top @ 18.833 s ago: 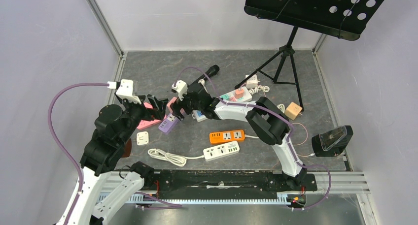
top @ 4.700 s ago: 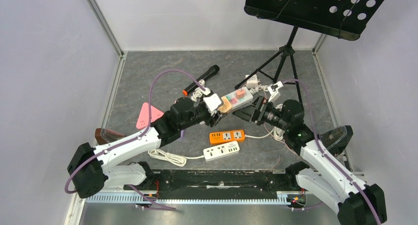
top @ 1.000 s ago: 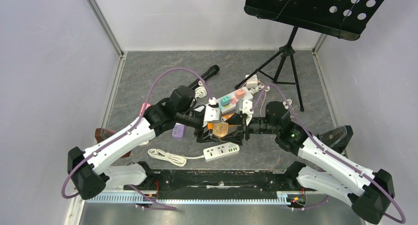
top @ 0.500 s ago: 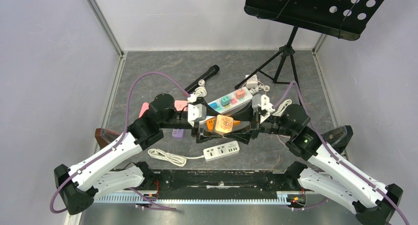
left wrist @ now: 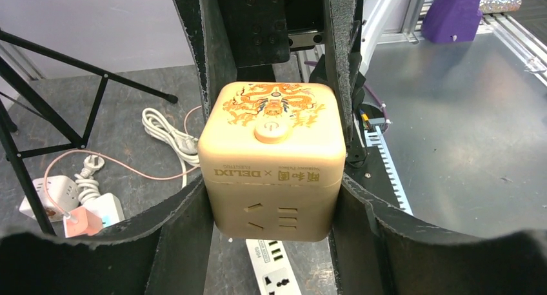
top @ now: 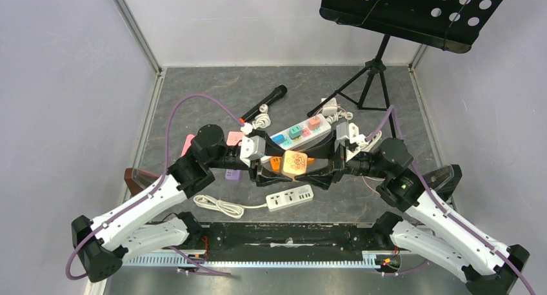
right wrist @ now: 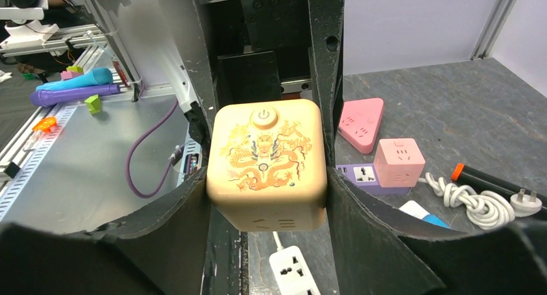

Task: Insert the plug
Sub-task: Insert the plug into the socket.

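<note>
The right gripper (right wrist: 268,172) is clamping the cube (right wrist: 264,162) at a medium spread, its fingers lying flat on 2 opposite sides. The left gripper (left wrist: 272,185) is straddling the same cube from the opposite end. Its pads (left wrist: 184,230) are sitting at the cube's sides, but I cannot tell whether they are pressing or just beside it. The cube is hanging in the air between the 2 arms, above the white strip (top: 289,197).

The likeliest plug (right wrist: 524,203) is lying on the table (top: 193,88), beyond the cube on the left arm's side, ending a coiled white cord (right wrist: 474,201). Neither gripper is touching it.

If the right gripper lets go before the left is gripping firmly, the cube could slide out and drop onto the strip. If the 2 arms are pulling at slightly different angles, the cube could twist and turn its slotted face away from any approach.

The cube is tan, glossy hard plastic with rounded edges. It is carrying a dragon print and a round button on 1 face, with slots on another. The fingers are matte black and curved.
</note>
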